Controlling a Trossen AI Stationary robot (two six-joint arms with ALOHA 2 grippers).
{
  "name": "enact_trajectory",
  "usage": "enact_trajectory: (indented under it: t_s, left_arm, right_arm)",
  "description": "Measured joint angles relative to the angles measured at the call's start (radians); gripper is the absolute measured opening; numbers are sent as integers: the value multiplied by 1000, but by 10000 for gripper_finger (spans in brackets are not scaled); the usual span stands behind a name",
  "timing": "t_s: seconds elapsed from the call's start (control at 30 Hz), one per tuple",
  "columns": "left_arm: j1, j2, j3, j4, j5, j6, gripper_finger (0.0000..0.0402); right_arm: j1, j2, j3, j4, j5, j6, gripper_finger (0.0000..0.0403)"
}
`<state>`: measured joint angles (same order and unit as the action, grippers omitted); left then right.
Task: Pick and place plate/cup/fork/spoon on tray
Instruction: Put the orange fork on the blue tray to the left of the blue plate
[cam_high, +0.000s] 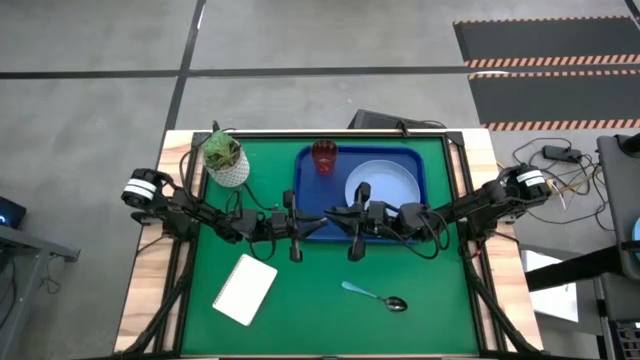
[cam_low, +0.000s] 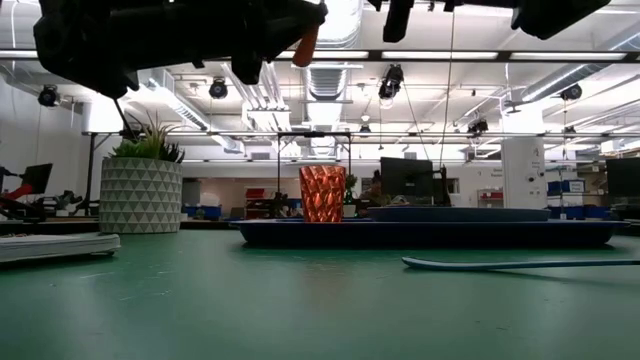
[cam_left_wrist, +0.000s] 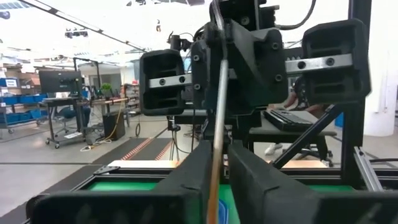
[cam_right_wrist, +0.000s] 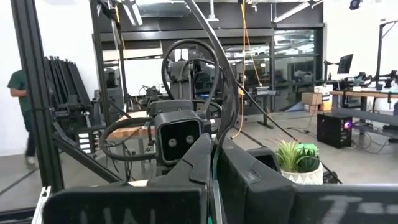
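Note:
The fork (cam_left_wrist: 219, 93) is in the air over the tray's near rim, about upright, with its orange-red handle end (cam_low: 307, 45) pointing down. My left gripper (cam_high: 312, 224) and my right gripper (cam_high: 335, 220) face each other tip to tip, and both are shut on the fork. The dark-blue tray (cam_high: 308, 205) lies on the green mat. On it are the light-blue plate (cam_high: 385, 185) and the dark-red cup (cam_high: 324, 157), which stands upright. The teal-handled spoon (cam_high: 375, 296) lies flat on the mat, nearer the front edge. My left gripper pinches the fork's orange handle part (cam_left_wrist: 213, 171) between its two fingers. The fingers are level, come from the table's left and lie across the fork. The fork is clear of the tray, and its metal end rises above the fingers. My right gripper is level and comes from the table's right. Its fingers (cam_left_wrist: 245, 59) are closed on either side of the fork's metal upper part (cam_left_wrist: 221, 68). In its own wrist view only a thin dark strip (cam_right_wrist: 215, 186) shows between the fingers.
A white pot with a green plant (cam_high: 226, 160) stands at the mat's far left. A white notepad (cam_high: 245, 290) lies near the front left. Open green mat (cam_high: 300, 320) lies in front of the tray. A person stands in the room behind (cam_right_wrist: 17, 106).

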<state>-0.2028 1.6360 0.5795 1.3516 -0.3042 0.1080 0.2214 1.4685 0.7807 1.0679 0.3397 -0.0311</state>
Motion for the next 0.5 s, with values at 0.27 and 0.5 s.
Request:
enact_trajectory:
  t_s: [0.27, 0.5]
  left_arm:
    - [0, 0, -22, -27, 1, 0, 121]
    - [-1, -72, -92, -112, 5, 4, 145]
  right_arm:
    - [-34, -38, 0, -126, 0, 114, 8]
    - [-104, -154, 0, -436, 11, 311, 8]
